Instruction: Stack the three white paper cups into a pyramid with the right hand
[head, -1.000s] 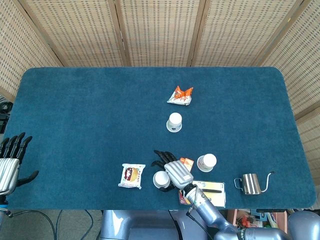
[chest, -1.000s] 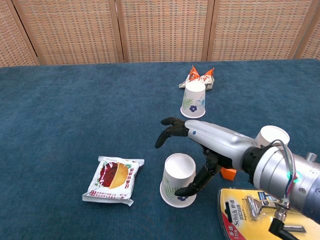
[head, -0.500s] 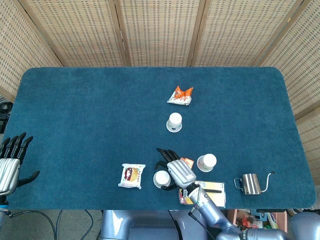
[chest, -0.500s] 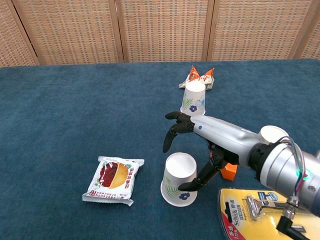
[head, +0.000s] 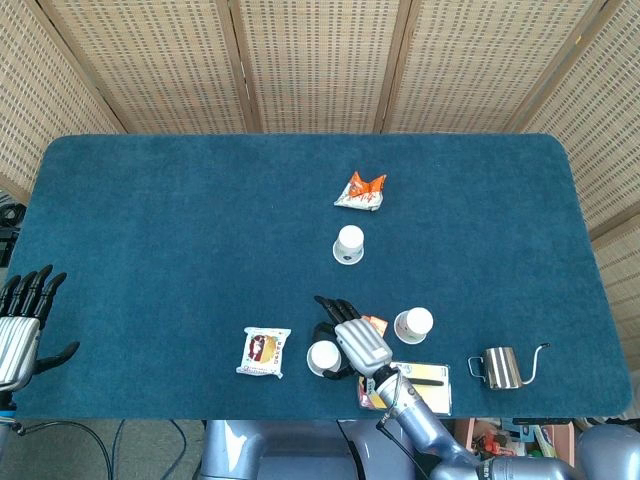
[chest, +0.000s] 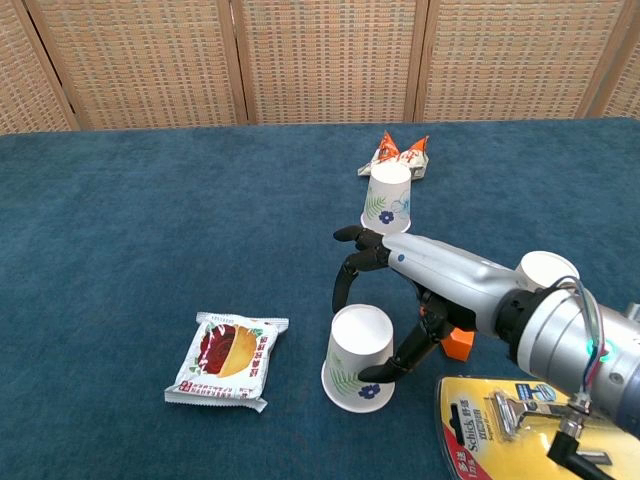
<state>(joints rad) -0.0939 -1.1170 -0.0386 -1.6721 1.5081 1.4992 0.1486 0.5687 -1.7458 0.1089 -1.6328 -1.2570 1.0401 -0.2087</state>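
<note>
Blue table (head: 180, 220), cups (head: 349, 243), snacks (head: 264, 352)

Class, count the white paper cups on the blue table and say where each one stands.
3. The near cup stands upside down under the right hand, beside the snack packet. The far cup stands before the orange wrapper. The right cup is partly hidden by the arm.

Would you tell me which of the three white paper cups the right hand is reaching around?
The nearest cup, beside the snack packet: the right hand arches over it. The other two stand apart.

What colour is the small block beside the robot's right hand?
Orange; the small block shows best in the chest view.
</note>
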